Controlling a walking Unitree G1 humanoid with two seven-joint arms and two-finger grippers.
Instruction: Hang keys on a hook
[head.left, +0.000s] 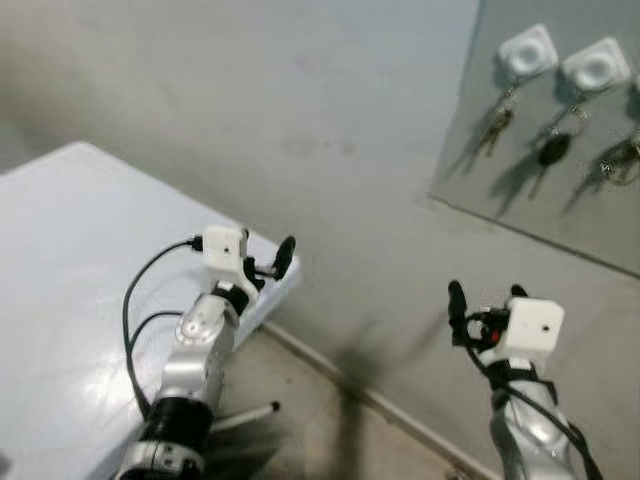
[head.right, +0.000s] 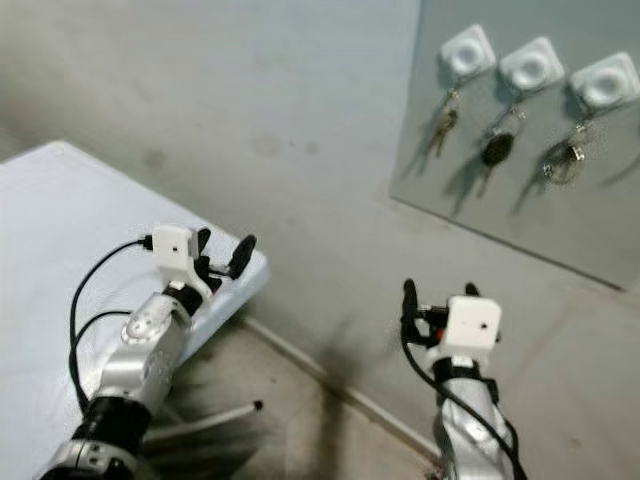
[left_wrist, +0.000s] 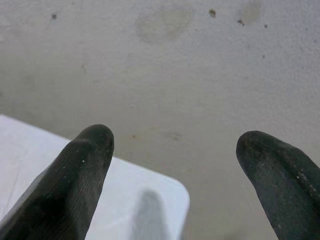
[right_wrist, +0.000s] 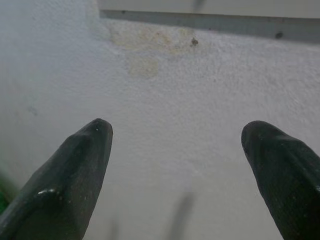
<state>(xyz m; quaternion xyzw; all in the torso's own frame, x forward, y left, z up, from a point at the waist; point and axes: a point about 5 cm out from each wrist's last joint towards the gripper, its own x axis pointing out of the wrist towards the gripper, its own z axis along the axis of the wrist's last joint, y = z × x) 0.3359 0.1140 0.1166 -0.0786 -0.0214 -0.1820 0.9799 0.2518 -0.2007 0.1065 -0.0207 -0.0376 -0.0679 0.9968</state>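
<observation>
A grey board (head.right: 520, 210) is fixed to the wall at the upper right, carrying three white square hooks (head.right: 467, 50). A set of keys hangs from each: brass keys (head.right: 443, 125), a black-headed key (head.right: 497, 150) and a ringed bunch (head.right: 565, 160). My right gripper (head.left: 487, 295) is raised below the board, well short of it, open and holding nothing. In the right wrist view its fingertips (right_wrist: 80, 165) face bare wall under the board's lower edge. My left gripper (head.left: 268, 262) is open and empty over the white table's corner, and its fingers (left_wrist: 75, 175) point at the wall.
A white table (head.left: 60, 260) fills the left side, its corner near the wall. A thin metal leg (head.left: 245, 415) juts out beneath it over the brownish floor (head.left: 300, 430). A pale baseboard (head.left: 400, 415) runs along the foot of the wall.
</observation>
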